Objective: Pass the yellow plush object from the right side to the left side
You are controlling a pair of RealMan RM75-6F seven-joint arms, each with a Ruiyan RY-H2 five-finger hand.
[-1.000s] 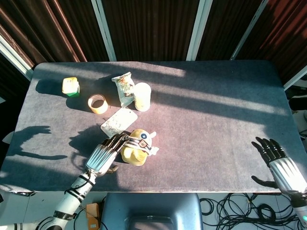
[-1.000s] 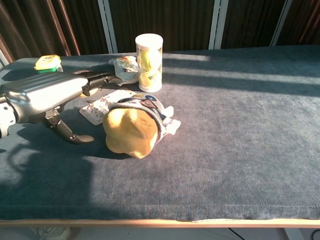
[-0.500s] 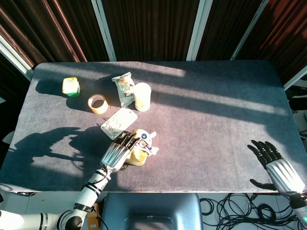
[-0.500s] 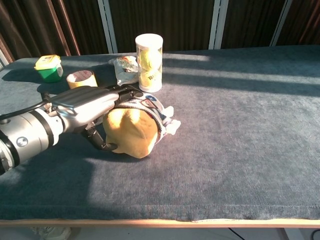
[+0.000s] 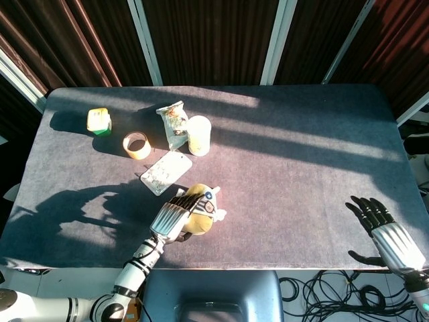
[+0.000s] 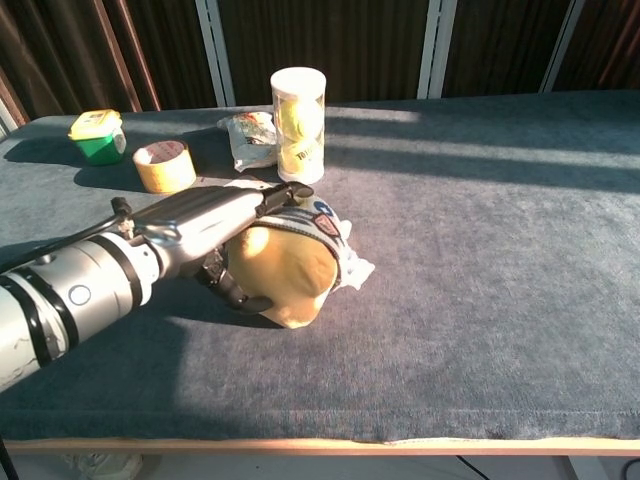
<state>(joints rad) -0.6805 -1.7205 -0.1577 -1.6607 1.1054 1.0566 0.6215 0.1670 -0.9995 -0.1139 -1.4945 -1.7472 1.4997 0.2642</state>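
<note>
Shifted further over the yellow plush object [image 6: 290, 270] than half a second ago: left hand [image 6: 215, 225], now laid across the toy's top, fingers [image 6: 275, 195] along the upper surface and thumb down its side, grasping it. Plush nudged slightly toward the near edge of the desk [image 6: 480, 300] and rolled a little, striped cloth and white tag turned outward. Positioned near the near edge, left of centre, touching the desk surface.

Beyond the hand, toward the far left corner: flat white packet [image 5: 165, 172] just beside the plush; roll of tape [image 6: 164, 165]; crinkled snack bag [image 6: 247, 138] touching a clear tube of tennis balls [image 6: 298, 125], upright; small yellow-and-green box [image 6: 98, 135] nearest the left edge.

Right hand [image 5: 383, 225] at the near right corner, seen only from the head camera, holding nothing, fingers extended and apart, hovering over the desk. Little changed from its earlier pose.
</note>
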